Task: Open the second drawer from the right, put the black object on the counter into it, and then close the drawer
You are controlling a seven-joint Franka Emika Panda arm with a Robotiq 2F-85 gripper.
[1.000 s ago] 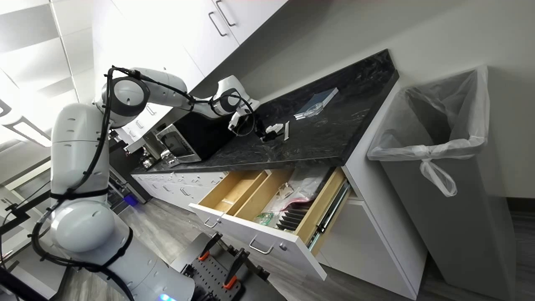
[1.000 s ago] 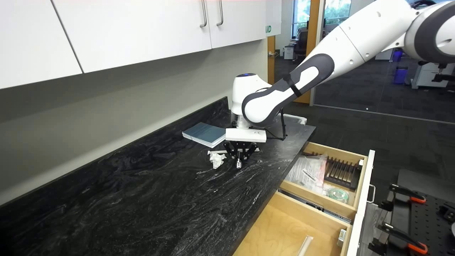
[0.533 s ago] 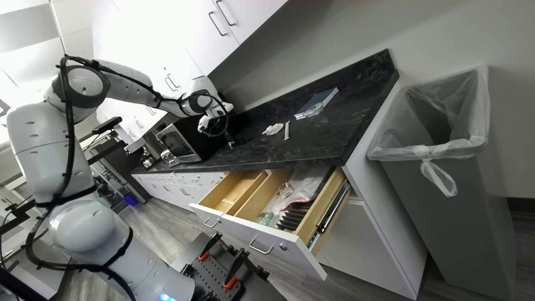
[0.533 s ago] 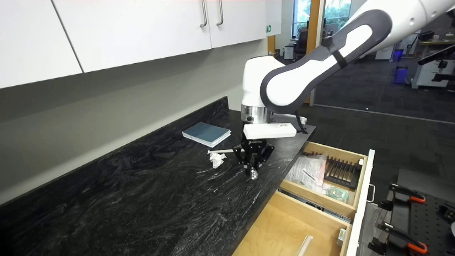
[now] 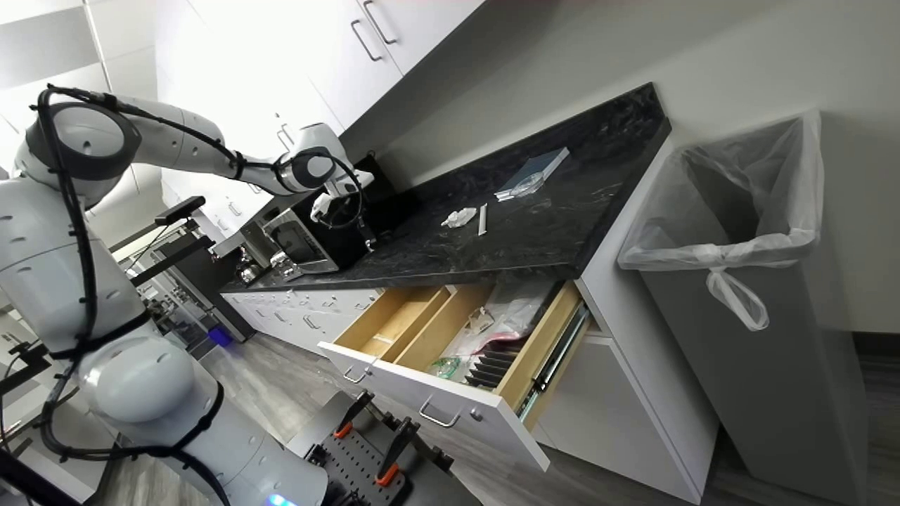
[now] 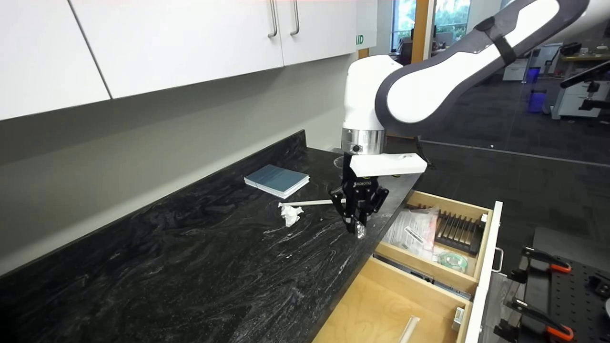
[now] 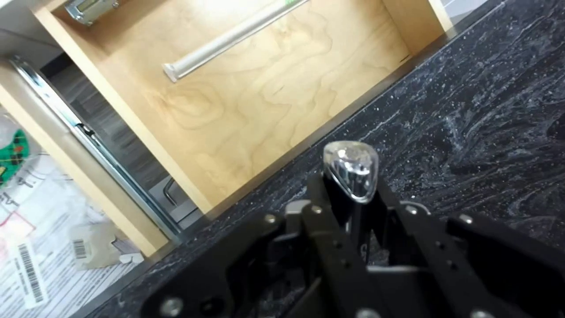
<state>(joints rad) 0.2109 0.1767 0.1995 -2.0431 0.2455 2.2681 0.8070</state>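
OK, had jaws closed down to a narrow gap on black object [image 7: 352, 171] with shiny tip sticking out, just right of centre in wrist frame. Held it over table [image 6: 190, 267] near front edge; fingers well above the top. Had second drawer from the right [image 6: 381, 300] standing open, lower right of centre in an exterior view, with pale strip [image 6: 409, 329] inside. Also saw neighbouring drawer [image 6: 457, 206] open, plus white wad [image 6: 291, 215] and blue booklets [image 6: 276, 179] on table, just left of frame centre.
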